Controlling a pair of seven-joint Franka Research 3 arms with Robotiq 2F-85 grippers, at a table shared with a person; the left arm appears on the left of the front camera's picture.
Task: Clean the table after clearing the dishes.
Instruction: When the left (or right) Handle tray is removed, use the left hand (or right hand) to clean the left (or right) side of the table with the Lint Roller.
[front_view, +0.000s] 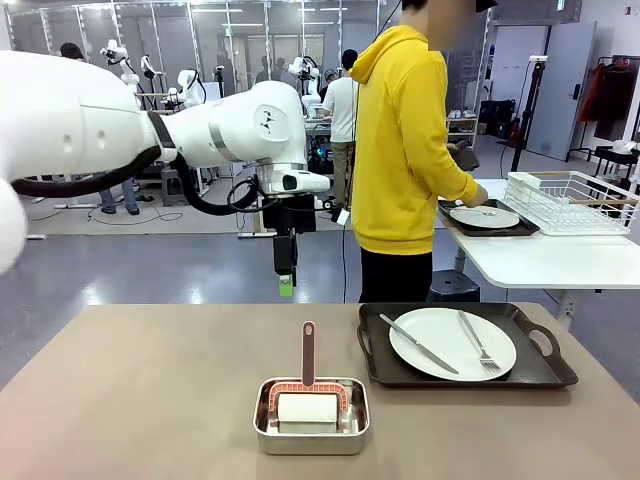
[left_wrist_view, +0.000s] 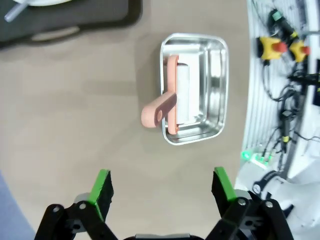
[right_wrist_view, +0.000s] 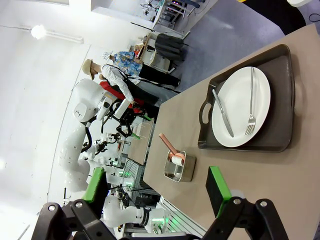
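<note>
Front camera level across table (front_view: 130, 400); left wrist overhead (pan (left_wrist_view: 216, 85) shared)

Two dark trays stood there, near tray (front_view: 375, 360) and far tray (front_view: 525, 229), with two white plates, near plate (front_view: 450, 335) and far plate (front_view: 485, 218). I counted one knife (front_view: 420, 345), one fork (front_view: 478, 342), one steel pan (front_view: 262, 430), one pink-handled roller (front_view: 308, 355), one wire rack (front_view: 570, 200).

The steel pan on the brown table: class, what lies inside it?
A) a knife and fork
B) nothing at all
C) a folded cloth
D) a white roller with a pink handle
D: the steel pan holds a white roller whose pink handle sticks up, while the knife and fork lie on the plate in the tray beside it.
</note>
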